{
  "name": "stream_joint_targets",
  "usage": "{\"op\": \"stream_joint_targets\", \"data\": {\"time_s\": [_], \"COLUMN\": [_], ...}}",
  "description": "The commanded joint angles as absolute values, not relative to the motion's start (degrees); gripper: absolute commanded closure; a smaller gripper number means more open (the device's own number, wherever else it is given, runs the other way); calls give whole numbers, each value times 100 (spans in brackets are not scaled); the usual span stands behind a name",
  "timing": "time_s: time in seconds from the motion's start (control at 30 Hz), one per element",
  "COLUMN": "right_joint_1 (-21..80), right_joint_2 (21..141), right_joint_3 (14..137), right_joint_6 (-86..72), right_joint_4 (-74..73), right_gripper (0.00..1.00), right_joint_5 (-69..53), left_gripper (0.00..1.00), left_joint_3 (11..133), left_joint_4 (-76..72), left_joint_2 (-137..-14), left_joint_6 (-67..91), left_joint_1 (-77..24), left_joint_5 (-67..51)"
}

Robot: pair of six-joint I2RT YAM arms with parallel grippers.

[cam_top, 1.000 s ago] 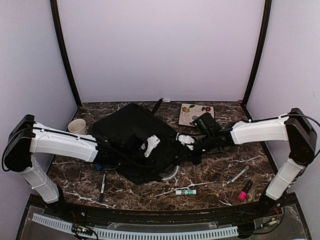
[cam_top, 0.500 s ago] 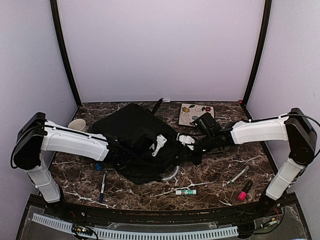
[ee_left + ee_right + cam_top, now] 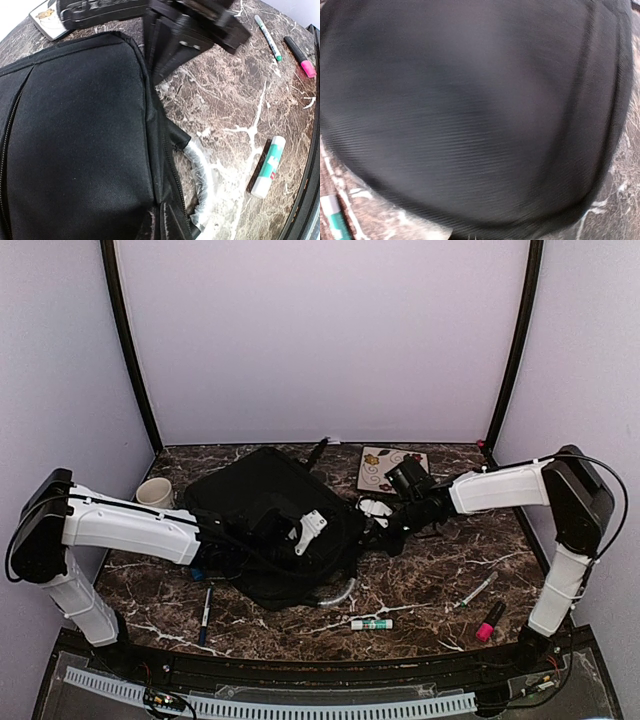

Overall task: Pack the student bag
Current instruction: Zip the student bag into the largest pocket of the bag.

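Observation:
The student bag [image 3: 260, 510] is a large black fabric bag lying in the middle of the marble table. It fills most of the left wrist view [image 3: 75, 130] and nearly all of the blurred right wrist view [image 3: 470, 115]. My left gripper [image 3: 308, 530] rests on top of the bag, shut on a fold of its fabric near the zipper edge. At the bag's right edge my right gripper [image 3: 373, 515] is shut on the bag; its fingers are hidden by the cloth. A plastic-wrapped handle [image 3: 200, 175] sticks out at the bag's near edge.
A cup [image 3: 155, 492] stands at the left and a flowered notebook [image 3: 392, 465] lies at the back. A black pen [image 3: 205, 612], a glue stick [image 3: 371, 624], a thin pen [image 3: 476, 591] and a pink marker [image 3: 489, 621] lie near the front edge.
My left gripper has closed on the bag's fabric. My right arm has pulled back toward the far side, with the bag's right edge shifting along with it.

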State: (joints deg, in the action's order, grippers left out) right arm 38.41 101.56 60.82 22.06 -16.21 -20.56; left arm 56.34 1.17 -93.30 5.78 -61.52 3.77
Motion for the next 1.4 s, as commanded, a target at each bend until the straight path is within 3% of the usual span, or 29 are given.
{"op": "stream_joint_targets", "data": {"time_s": [0.0, 0.73, 0.83, 0.97, 1.03, 1.17, 1.37], "right_joint_1": [3527, 3251, 3250, 3245, 3240, 3228, 3267], "right_joint_2": [10606, 12279, 12134, 11459, 11071, 10351, 9325], "right_joint_3": [6449, 8697, 8739, 8275, 8002, 7499, 6665], "right_joint_6": [2215, 2667, 2636, 2690, 2692, 2668, 2728], "right_joint_4": [-1649, -2044, -2177, -2211, -2245, -2483, -2846], "right_gripper": [100, 100, 99, 90, 84, 77, 72], "right_joint_5": [-1439, -1414, -1502, -1562, -1513, -1523, -2162], "left_gripper": [100, 100, 100, 100, 94, 72, 57], "left_joint_3": [5468, 5247, 5243, 5247, 5248, 5374, 5492], "left_joint_4": [519, 673, 687, 701, 719, 957, 1343], "left_joint_2": [-8956, -8779, -8754, -8613, -8541, -8473, -8327], "left_joint_6": [514, 325, 355, 369, 374, 395, 363], "left_joint_1": [-6225, -6310, -6311, -6311, -6306, -6311, -6310], "left_joint_5": [188, 191, 319, 504, 550, 665, 1050]}}
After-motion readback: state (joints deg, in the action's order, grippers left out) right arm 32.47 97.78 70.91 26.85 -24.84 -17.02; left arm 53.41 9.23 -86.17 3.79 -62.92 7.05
